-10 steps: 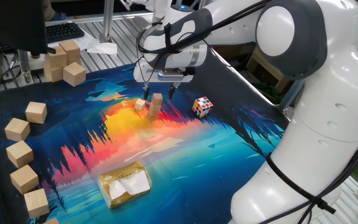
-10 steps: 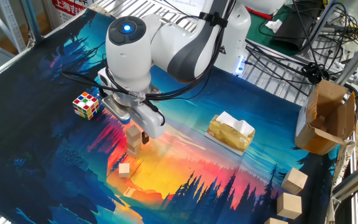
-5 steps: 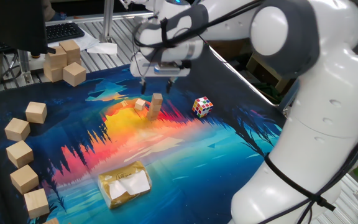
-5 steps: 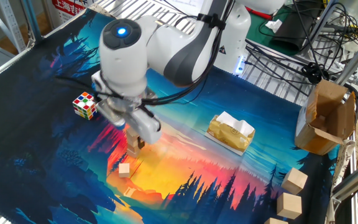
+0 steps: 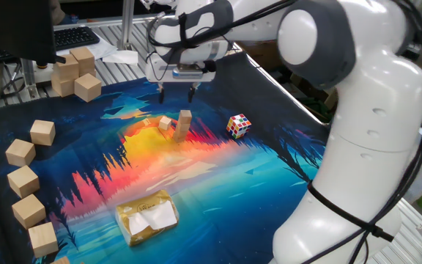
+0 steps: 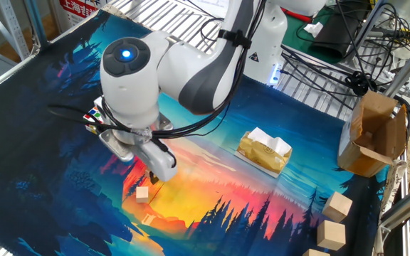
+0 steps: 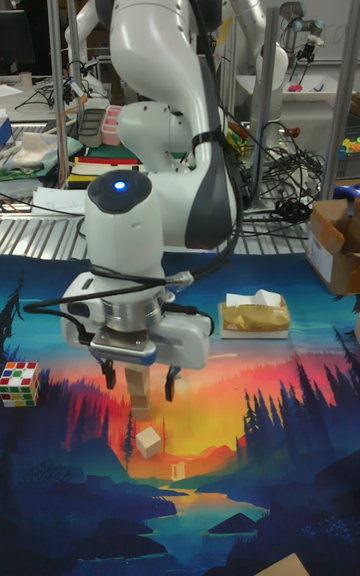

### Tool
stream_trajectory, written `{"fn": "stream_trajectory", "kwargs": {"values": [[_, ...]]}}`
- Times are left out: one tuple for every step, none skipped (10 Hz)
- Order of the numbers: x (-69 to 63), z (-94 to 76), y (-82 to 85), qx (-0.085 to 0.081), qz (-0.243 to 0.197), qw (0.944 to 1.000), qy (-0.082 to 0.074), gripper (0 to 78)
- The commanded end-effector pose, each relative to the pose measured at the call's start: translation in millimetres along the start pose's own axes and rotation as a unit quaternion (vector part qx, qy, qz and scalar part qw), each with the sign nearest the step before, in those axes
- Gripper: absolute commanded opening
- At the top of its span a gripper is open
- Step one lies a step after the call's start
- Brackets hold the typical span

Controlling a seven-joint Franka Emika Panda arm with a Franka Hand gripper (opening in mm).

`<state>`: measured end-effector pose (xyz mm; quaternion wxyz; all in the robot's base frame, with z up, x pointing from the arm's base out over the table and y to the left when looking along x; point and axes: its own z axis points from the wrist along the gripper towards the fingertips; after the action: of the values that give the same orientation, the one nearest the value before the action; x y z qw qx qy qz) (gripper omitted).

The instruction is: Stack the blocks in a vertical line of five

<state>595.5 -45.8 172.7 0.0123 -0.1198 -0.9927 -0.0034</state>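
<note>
The Franka arm (image 5: 343,110) has shifted slightly sideways by the stack of blocks (image 5: 184,125), its gripper (image 5: 176,93) still close to the top of the stack, fingers spread and empty; a second ago it hung just over the stack. The stack stands mid-mat on the orange patch, one loose block (image 5: 165,124) just beside it. The table's sunset-print mat (image 5: 269,169) also carries a tissue pack (image 5: 147,217) near the front edge, large wooden cubes (image 5: 28,180) along its left edge, and a puzzle cube (image 5: 239,126). A cardboard box (image 6: 372,135) sits on a corner of the mat.
</note>
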Motion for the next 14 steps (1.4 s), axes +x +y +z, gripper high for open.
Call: {"fn": "stream_trajectory", "kwargs": {"values": [[-9.4,13.3,7.5,0.001,0.024,0.9997,-0.003,77.5],[-10.3,16.6,8.4,0.001,0.028,0.9996,-0.003,77.5],[-11.1,19.6,9.1,0.0,0.033,0.9994,-0.003,77.5],[-11.3,20.6,9.4,0.0,0.036,0.9993,-0.003,77.5],[-12.0,24.2,10.2,-0.011,0.065,0.9978,0.001,77.5],[-12.3,25.6,10.5,-0.012,0.076,0.997,0.003,77.5],[-12.6,28.5,11.1,-0.011,0.076,0.997,0.004,77.5],[-13.0,32.3,12.2,-0.009,0.073,0.9973,0.001,77.5],[-13.1,33.9,12.7,-0.008,0.071,0.9974,0.001,77.5],[-13.3,36.6,13.5,-0.008,0.07,0.9975,0.001,77.5],[-13.6,39.6,14.2,-0.009,0.07,0.9975,0.0,77.5],[-13.9,41.0,14.4,-0.009,0.072,0.9974,0.0,77.5],[-14.4,44.4,14.8,-0.009,0.072,0.9973,0.0,77.5],[-14.9,47.5,15.1,-0.009,0.072,0.9974,0.0,77.5]]}}
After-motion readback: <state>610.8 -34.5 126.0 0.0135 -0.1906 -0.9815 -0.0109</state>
